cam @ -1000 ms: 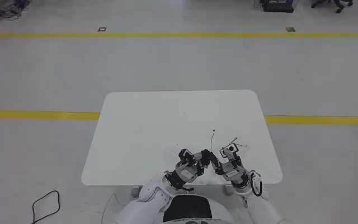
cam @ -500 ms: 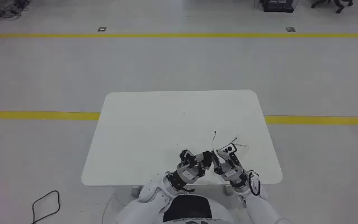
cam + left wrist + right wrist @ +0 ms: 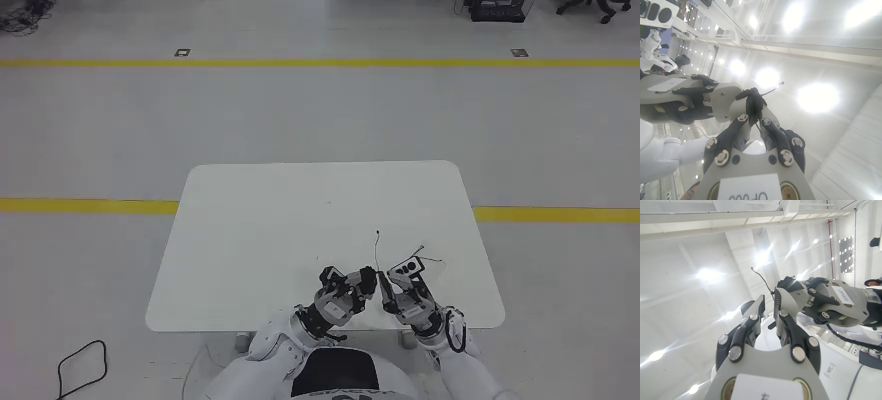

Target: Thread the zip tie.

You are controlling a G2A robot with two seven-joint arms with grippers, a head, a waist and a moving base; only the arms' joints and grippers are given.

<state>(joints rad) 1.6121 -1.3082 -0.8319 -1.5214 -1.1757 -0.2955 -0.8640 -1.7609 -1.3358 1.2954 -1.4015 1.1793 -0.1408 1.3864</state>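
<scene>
A thin black zip tie (image 3: 378,248) stands up from between my two grippers near the table's front edge. My left gripper (image 3: 753,100) is shut on its lower part, and the strip (image 3: 772,91) rises free past the black-wrapped fingertips. In the right wrist view the zip tie (image 3: 761,277) curves up out of the left gripper (image 3: 789,285). My right gripper (image 3: 769,303) is closed to a narrow gap. Its ribbed pad (image 3: 776,306) lies right beside the tie's lower end. In the top view the left gripper (image 3: 366,281) and right gripper (image 3: 388,285) nearly touch.
The white table (image 3: 300,220) stretches bare ahead of the grippers. Another thin black strand (image 3: 428,256) lies on it just beyond the right gripper. The table's front edge runs close under both wrists.
The right gripper has shifted slightly toward the left one. The zip tie's free tip has swung a little to the left and farther away.
</scene>
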